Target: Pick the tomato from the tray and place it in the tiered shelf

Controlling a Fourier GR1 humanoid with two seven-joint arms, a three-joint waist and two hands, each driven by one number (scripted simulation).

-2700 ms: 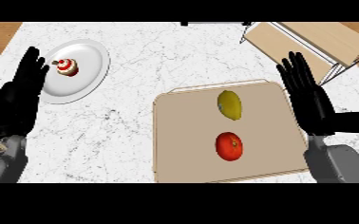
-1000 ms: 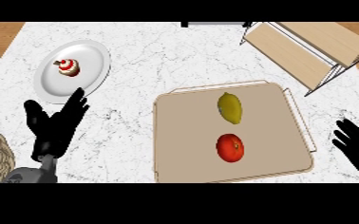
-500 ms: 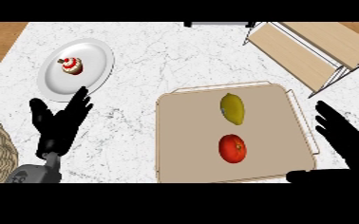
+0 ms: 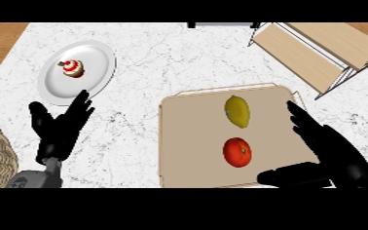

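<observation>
- Over the right side of the tray [image 4: 191, 141], by the counter's near right corner: right hand [image 4: 334, 151], palm down, fingers [image 4: 303, 122] straight and together, pointing toward the far edge. Thumb is spread wide toward the left. Holds nothing.
- The thumb lies low across the tray's near right corner, tip close to the tomato [image 4: 237, 152] but not touching it.
- Tomato: red, sits on the tray, near half, just left of the right hand, a little beyond its thumb tip. Not grasped.
- Lemon [image 4: 237, 111]: yellow, on the same tray, just beyond the tomato toward the far edge. Small gap between the two.
- Tray: tan, flat, raised rim, takes up the near right part of the counter [image 4: 158, 63], slightly turned.
- Tiered shelf [image 4: 309, 53]: light wood, thin pale frame, at the far right corner, beyond the tray and apart from it. Can't see anything on it.
- Left hand [image 4: 57, 134]: near the counter's near left edge, fingers up, straight and spread, holds nothing, resting.
- Plate [image 4: 97, 61]: white, round, toward the far left, just beyond the left hand's fingertips.
- Cupcake [image 4: 72, 68]: red and white, on the plate.
- Woven brown thing [image 4: 6, 158]: at the near left edge, mostly cut off, can't tell what it is.
</observation>
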